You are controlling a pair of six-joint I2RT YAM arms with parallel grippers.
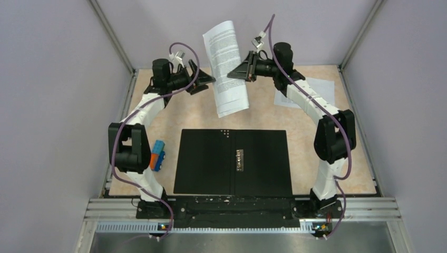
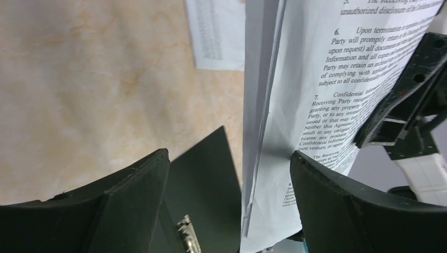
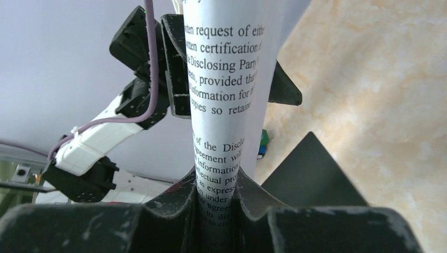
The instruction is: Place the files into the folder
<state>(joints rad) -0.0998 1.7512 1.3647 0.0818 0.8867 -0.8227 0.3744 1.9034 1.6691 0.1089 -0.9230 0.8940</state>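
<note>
Several files ("Receiving Party" legible) in clenched right gripper; left gripper agape.

The files are thin white paper, matt and floppy, printed in black. The folder shows a black inner face, smooth and matt, plastic by its look. Its clip is bright metal with a slight shine. The table has a beige marbled top, smooth and matt. The right gripper is black plastic, rough and scuffed with pale wear marks. The left gripper is black plastic too, smoother, with a dull sheen. A block by the table's left edge looks like glossy blue and orange plastic. The cable has a smooth purple jacket.
</note>
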